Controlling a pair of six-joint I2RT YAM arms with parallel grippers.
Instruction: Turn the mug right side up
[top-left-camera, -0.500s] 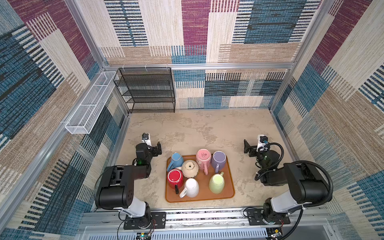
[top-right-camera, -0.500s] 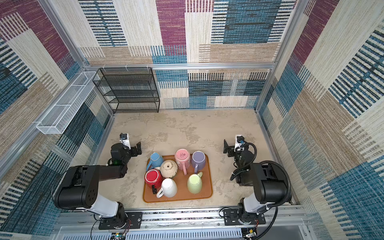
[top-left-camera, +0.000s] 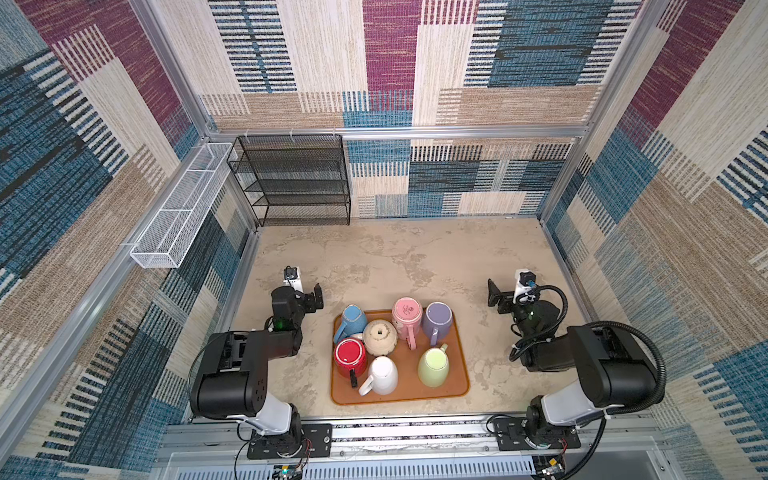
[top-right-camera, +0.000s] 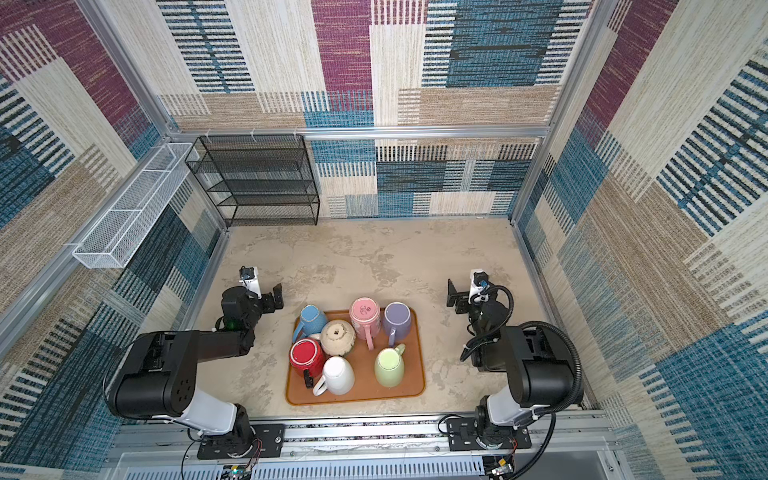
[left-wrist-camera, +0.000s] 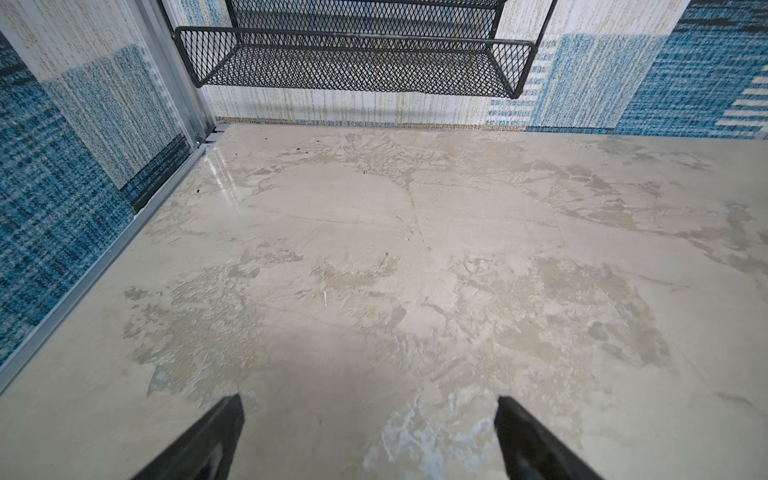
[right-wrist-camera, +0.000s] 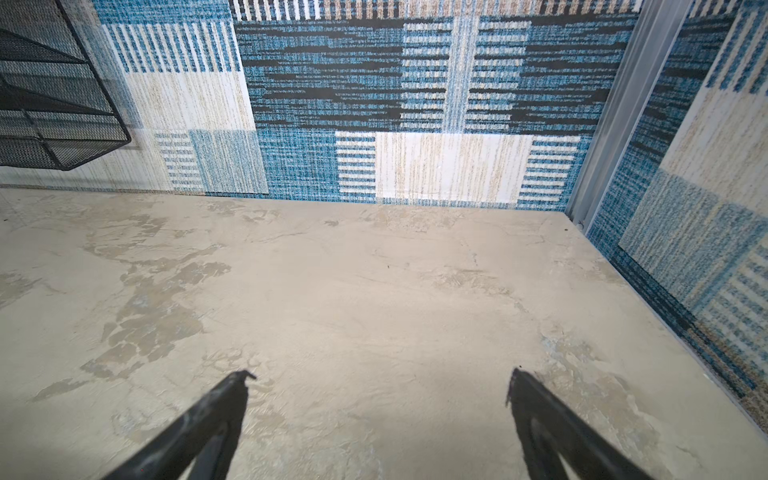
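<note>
Nothing has shifted since the earlier frame: my left pincer and right pincer both stand apart, empty, flanking the brown rectangular tray where the pink ceramic mug sits base-up, so turning it has not begun.

Red mug, orange-brown tray

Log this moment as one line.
left gripper open, empty | right gripper open, empty | pink mug base-up on tray
</note>
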